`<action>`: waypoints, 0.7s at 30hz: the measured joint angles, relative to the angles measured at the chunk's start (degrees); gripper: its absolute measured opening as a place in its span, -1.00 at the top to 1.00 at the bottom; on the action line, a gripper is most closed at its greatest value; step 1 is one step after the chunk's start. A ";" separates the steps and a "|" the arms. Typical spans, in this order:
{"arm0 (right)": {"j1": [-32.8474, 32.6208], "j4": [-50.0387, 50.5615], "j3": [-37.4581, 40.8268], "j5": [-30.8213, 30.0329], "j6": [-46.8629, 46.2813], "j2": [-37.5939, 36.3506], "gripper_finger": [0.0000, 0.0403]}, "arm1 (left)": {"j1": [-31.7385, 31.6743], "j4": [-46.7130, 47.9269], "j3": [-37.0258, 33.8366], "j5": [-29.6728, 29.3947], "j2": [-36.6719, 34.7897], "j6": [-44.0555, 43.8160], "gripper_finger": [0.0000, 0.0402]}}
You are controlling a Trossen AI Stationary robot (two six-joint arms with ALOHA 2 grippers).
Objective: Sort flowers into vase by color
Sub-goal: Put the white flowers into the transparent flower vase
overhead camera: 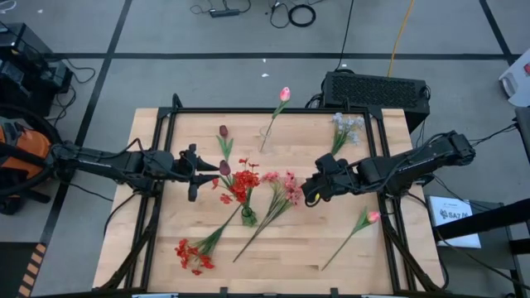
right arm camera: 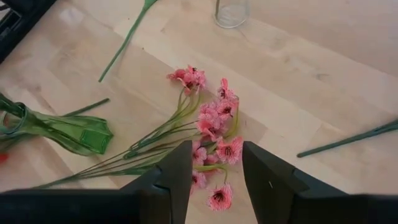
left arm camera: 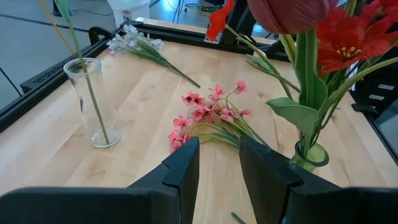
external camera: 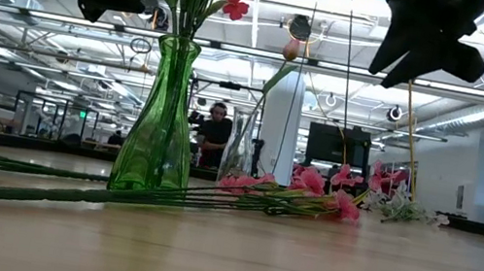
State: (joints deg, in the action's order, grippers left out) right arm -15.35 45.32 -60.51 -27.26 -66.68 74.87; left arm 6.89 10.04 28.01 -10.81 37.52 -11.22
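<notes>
my right jaws (right arm camera: 214,165) hover over the pink spray (overhead camera: 284,187) mid-table, narrow gap, gripping nothing. left jaws (left arm camera: 219,165) sit parted and empty up and to the left of the green vase (overhead camera: 247,215) holding red flowers (overhead camera: 242,182). one pink tulip (overhead camera: 284,94) stands in the clear vase (overhead camera: 267,137).
</notes>
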 joint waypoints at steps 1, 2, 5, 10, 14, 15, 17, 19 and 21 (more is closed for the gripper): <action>0.00 0.01 0.00 0.22 -0.07 0.00 0.34 | 0.01 0.00 0.00 -0.11 0.00 0.00 0.39; 0.00 0.07 0.00 0.23 -0.36 0.00 0.34 | 0.01 0.00 0.00 -0.41 0.02 -0.03 0.39; 0.46 1.28 0.00 0.22 -3.04 0.00 0.34 | -0.01 0.00 0.00 -1.52 0.00 -0.09 0.39; 2.26 3.36 0.00 0.52 -6.77 0.02 0.34 | -0.29 -0.08 0.00 -3.65 0.00 -4.67 0.39; 4.10 5.27 0.00 0.95 -10.43 0.08 0.34 | -1.42 -0.07 0.00 -4.54 0.00 -4.57 0.39; 4.92 5.75 0.00 0.96 -11.00 0.30 0.34 | -1.74 -0.09 0.00 -4.55 0.00 -4.61 0.39; 6.74 6.62 0.02 0.85 -12.12 0.63 0.34 | -2.30 -0.09 0.00 -4.61 0.00 -4.59 0.39; 9.02 7.13 0.02 0.83 -12.33 0.83 0.34 | -2.62 -0.09 0.00 -4.59 0.00 -4.63 0.39; 11.47 7.15 0.02 0.92 -12.32 1.04 0.34 | -2.77 -0.09 0.00 -4.57 0.00 -4.57 0.39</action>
State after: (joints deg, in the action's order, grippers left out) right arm -3.88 52.47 -60.49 -26.34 -79.00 75.91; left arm 4.12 9.96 28.01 -15.38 37.52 -15.79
